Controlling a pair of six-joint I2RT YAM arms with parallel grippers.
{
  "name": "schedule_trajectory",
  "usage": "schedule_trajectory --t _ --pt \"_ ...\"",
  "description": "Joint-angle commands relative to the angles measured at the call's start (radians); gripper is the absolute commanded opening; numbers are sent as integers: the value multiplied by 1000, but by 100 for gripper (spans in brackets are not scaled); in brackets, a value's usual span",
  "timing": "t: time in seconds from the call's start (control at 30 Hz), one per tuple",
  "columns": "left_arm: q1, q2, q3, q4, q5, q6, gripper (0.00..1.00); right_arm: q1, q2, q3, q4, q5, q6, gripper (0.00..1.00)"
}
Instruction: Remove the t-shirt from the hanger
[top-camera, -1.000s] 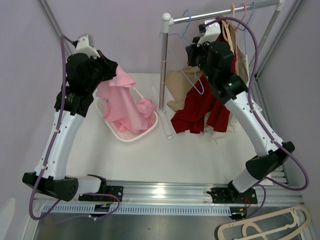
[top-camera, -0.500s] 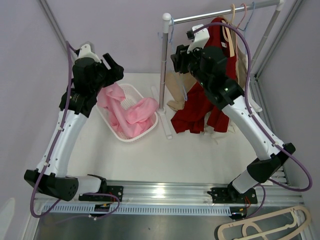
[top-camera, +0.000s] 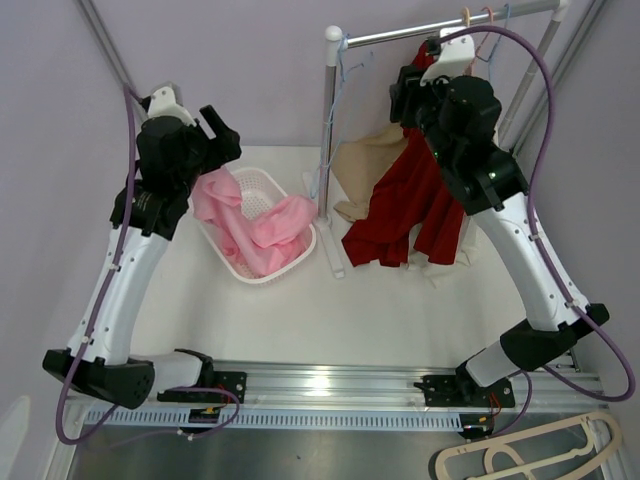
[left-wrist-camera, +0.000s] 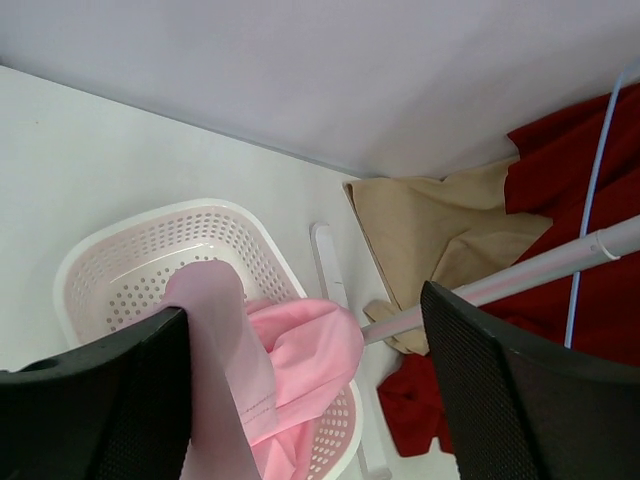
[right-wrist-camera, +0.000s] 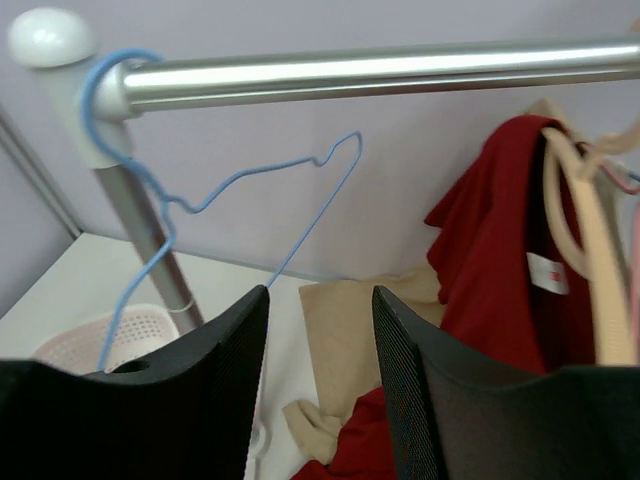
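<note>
Left wrist view is showing the pink t-shirt (left-wrist-camera: 290, 370) off any hanger, lying crumpled in the white perforated basket (left-wrist-camera: 200, 208) on the tabletop (left-wrist-camera: 60, 130), with one smooth fold rising against the left hand's (left-wrist-camera: 305, 303) near finger. That hand's fingers are standing wide apart, gripping nothing. Beside the rail (right-wrist-camera: 400, 70), the right hand (right-wrist-camera: 320, 292) is hovering with its fingers parted and nothing between them. A bare blue wire hanger (right-wrist-camera: 322, 200) is hanging from the rail's end, and a red shirt (right-wrist-camera: 490, 220) is hanging further along.
</note>
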Motion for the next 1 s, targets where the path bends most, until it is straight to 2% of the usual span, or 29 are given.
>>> schedule_trajectory --t 0.0,0.2,0.33,0.4,0.53,0.6,0.63,0.73,0.87,0.97 --pt "0 83 31 -16 -13 22 83 -32 -64 9 -9 22 7 50" --pt "0 240 6 -42 31 -62 75 -35 -107 10 -20 21 19 58" --pt "-2 393 139 -210 -12 -80 74 -33 -119 19 -30 27 13 59" --pt "-2 419 184 -258 -58 -84 75 -36 -114 33 -47 53 2 61" --pt "1 418 129 -255 -53 -105 81 -41 -91 81 -99 91 3 61" --pt "1 413 43 -240 -27 -146 80 -47 -94 75 -99 87 13 61" --pt "1 406 -82 -214 -13 -159 80 -48 -97 70 -96 87 16 61" --pt "-2 370 -162 -131 1 -188 80 -56 -98 59 -96 94 20 61" --pt "-51 276 -109 -146 -54 -142 80 -85 -67 82 -122 105 20 61" --pt "-196 176 -55 -156 -162 -75 81 -120 -19 115 -158 110 25 60"
